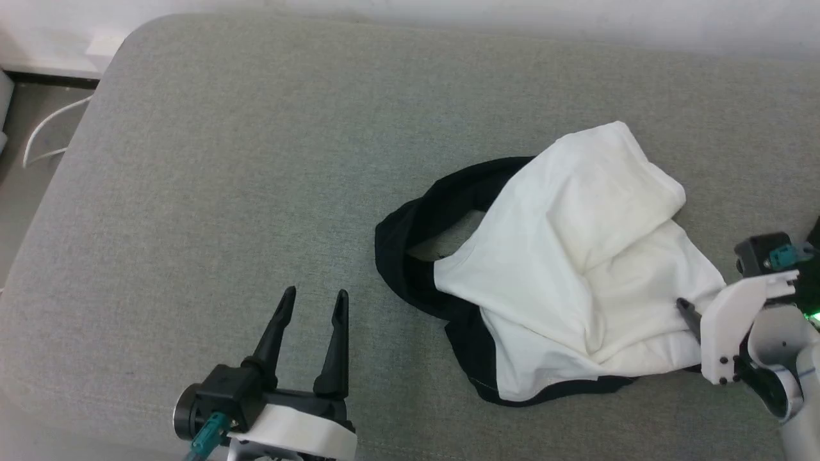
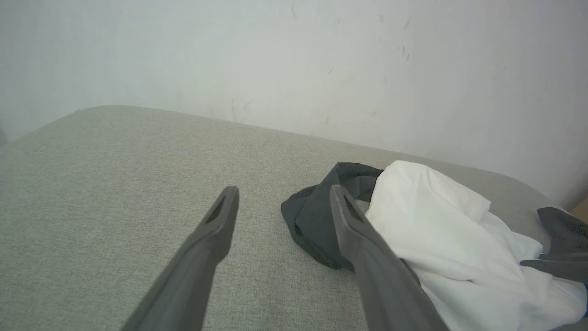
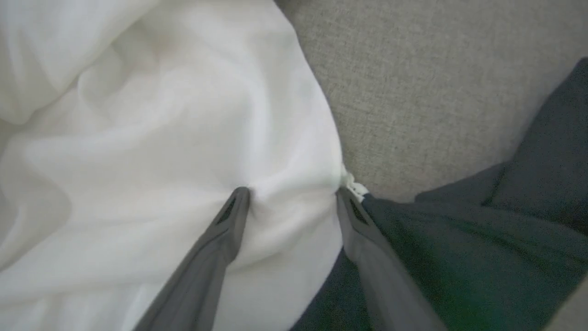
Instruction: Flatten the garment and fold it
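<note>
Left gripper (image 1: 316, 293) hovers over bare grey cushion (image 1: 211, 160), jaws spread wide, nothing between them, the shirt (image 1: 576, 256) off to its right. That shirt lies crumpled on the right half of the cushion, white panel up, black trim curling out on its left and near edges. Over at its right edge, the right gripper (image 3: 291, 195) has its jaws spread, both tips pressing into the white cloth, a pucker of fabric bunched between them.

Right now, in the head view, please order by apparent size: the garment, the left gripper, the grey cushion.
Largest: grey cushion.
Then the garment, crumpled.
Smallest: left gripper, though it is nearer the camera.
</note>
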Controlling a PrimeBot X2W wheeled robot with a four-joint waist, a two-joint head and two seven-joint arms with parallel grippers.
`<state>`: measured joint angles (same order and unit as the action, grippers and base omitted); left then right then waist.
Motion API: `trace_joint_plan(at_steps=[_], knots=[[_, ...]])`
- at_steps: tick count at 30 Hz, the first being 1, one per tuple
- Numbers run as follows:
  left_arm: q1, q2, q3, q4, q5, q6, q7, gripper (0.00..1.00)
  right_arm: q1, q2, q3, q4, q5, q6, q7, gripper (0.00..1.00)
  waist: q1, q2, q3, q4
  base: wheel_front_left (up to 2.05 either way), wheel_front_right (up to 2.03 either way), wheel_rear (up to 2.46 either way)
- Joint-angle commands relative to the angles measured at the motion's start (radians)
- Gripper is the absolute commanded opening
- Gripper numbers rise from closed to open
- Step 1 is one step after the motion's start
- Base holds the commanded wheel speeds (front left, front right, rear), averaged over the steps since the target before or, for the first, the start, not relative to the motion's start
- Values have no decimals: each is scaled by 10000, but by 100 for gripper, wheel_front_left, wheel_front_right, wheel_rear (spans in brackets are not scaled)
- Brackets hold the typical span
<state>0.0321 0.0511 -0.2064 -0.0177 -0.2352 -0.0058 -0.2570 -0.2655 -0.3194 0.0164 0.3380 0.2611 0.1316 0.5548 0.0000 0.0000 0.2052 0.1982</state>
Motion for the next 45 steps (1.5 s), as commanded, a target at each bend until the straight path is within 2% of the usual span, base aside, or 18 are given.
trace_joint_plan(at_steps=[1, 7, 16, 22, 25, 28, 29, 30, 31, 39, 42, 45], knots=[[-111, -9, 23, 20, 93, -61, -47, 100, -190, 21, 190, 380, -168, -9, 182, 0, 0, 0, 71, 113, 0, 0, 0], [-63, -9, 94, 15, 97, -41, -47, 100, -826, -218, 780, 663, 10, -9, 125, 0, 0, 0, 21, 224, 0, 0, 0], [-164, -9, -144, -88, -211, 86, -47, 100, -2396, -1712, 740, -137, -461, -9, -115, 0, 0, 0, 302, 488, 0, 0, 0], [-363, -9, -293, -116, -337, 155, -48, 100, -3100, -2436, -1, 156, -1291, -9, -139, 0, 0, 0, 734, 918, 0, 0, 0], [-438, -9, -362, -116, -358, 144, -48, 100, -3149, -2468, -406, 513, -1642, -9, -201, 0, 0, 0, 898, 1059, 0, 0, 0], [-577, -9, -456, -105, -385, 130, -48, 100, -3115, -2198, -983, 1108, -1979, -9, -349, 0, 0, 0, 1113, 1226, 0, 0, 0], [-613, -9, -467, -103, -393, 135, -48, 100, -3100, -2055, -1124, 1274, -2088, -9, -424, 16, 0, 0, 1158, 1247, 0, 0, 0], [-640, -9, -471, -96, -393, 145, -48, 100, -3077, -1920, -1176, 1419, -2184, -9, -503, 48, 0, 0, 1177, 1252, 0, 0, 0], [-653, -9, -473, -79, -383, 154, -48, 100, -3084, -1772, -1244, 1547, -2209, -9, -593, 100, 0, 0, 1184, 1236, 0, 0, 0], [-355, -9, -338, 158, -171, 64, -48, 100, -3067, -1035, -1122, 1756, -1929, -9, -1042, 100, 0, 0, 378, 617, 0, 0, 0], [-164, -9, -284, 197, -121, 35, -48, 100, -2883, -928, -1051, 1207, -1540, -9, -1042, 100, 0, 0, -10, 316, 0, 0, 0], [-3, -9, -212, 168, -100, 56, -48, 100, -2541, -695, -1372, 208, -1257, -9, -1500, 100, 0, 0, -361, 14, 0, 0, 0]])
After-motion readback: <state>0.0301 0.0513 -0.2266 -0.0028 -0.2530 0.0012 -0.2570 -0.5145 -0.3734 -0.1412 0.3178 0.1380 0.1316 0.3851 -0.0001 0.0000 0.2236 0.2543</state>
